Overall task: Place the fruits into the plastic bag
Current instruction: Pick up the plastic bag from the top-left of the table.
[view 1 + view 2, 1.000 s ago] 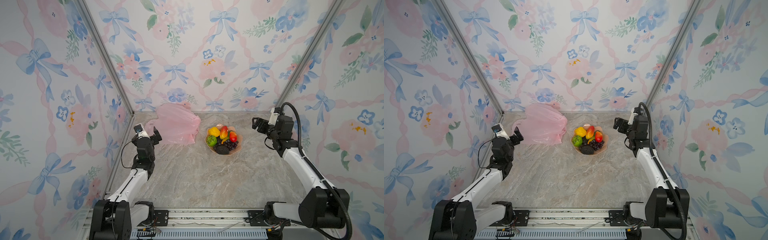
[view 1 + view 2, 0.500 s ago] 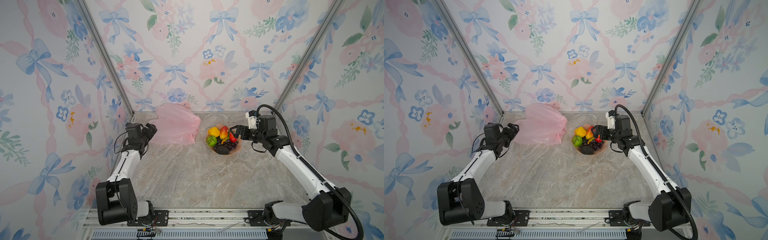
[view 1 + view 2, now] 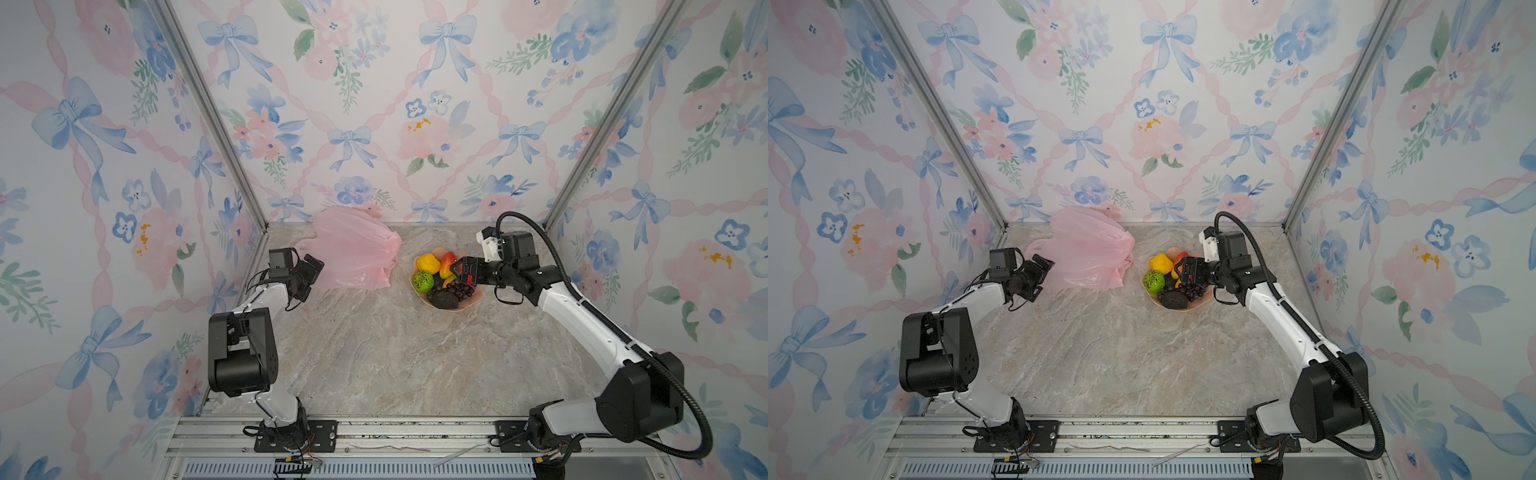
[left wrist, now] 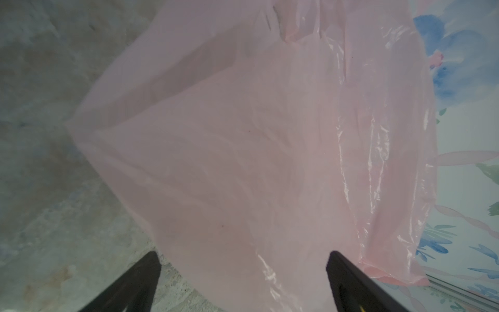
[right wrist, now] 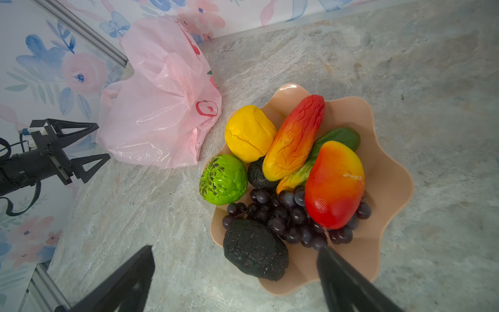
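progress: basically zero, nothing looks bagged yet
fruits: all piled in the peach dish [image 5: 388, 173], namely the yellow one [image 5: 249, 132], two mangoes [image 5: 294, 137], green one [image 5: 223, 178], grapes [image 5: 286, 216] and black bumpy piece [image 5: 255, 252]
bag [image 3: 357, 249]: crumpled pink heap on the table [image 3: 374, 353], back left corner, just beside the dish
left gripper [image 5: 102, 141]: jaws wide apart, empty, right up at the bag's side; touching it or not, can't tell
right gripper [image 3: 462, 269]: jaws apart, empty, hovering over the dish
left to do: my guess is get the bag open, then move every fruit across
hard to see: can't find the bag's mouth or handles anywhere; a greenish piece and a second dark one sit mostly buried under the mangoes
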